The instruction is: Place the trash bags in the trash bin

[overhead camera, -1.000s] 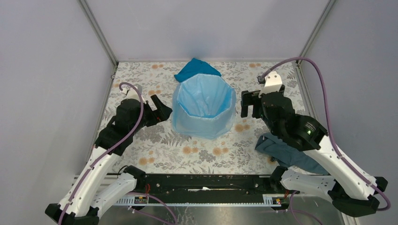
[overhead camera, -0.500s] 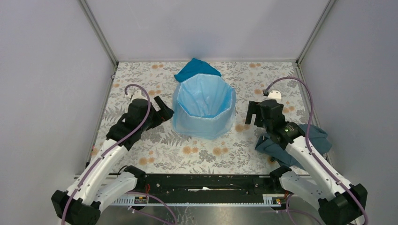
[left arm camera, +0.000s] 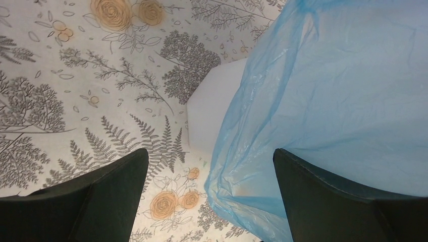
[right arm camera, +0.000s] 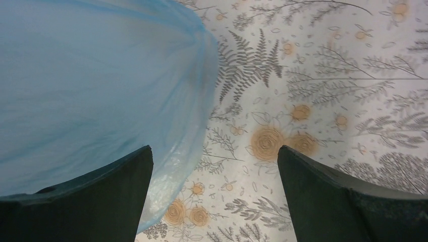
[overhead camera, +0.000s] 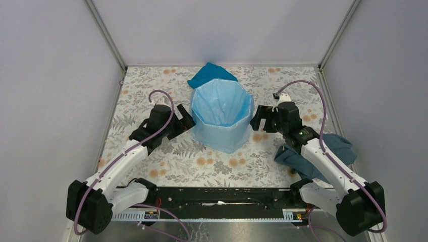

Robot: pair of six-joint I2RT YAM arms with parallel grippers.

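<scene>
One trash bag (overhead camera: 222, 107) lines the trash bin (left arm camera: 207, 118).

Surface: floral-patterned table (overhead camera: 217, 166)
Centre: trash bin (left arm camera: 207, 118), draped in the trash bag (overhead camera: 222, 108)
12 o'clock: teal cloth (overhead camera: 211, 73), just behind the bin
4 o'clock: grey-blue cloth (overhead camera: 288, 157), crumpled

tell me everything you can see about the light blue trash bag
The trash bag is thin, glossy, see-through light-blue film, creased and crinkly. It lines the trash bin, mouth open upward, its top folded over the rim and draped down the outside, leaving some white wall bare near the base. The open left hand and right hand flank it; neither grips it.
</scene>
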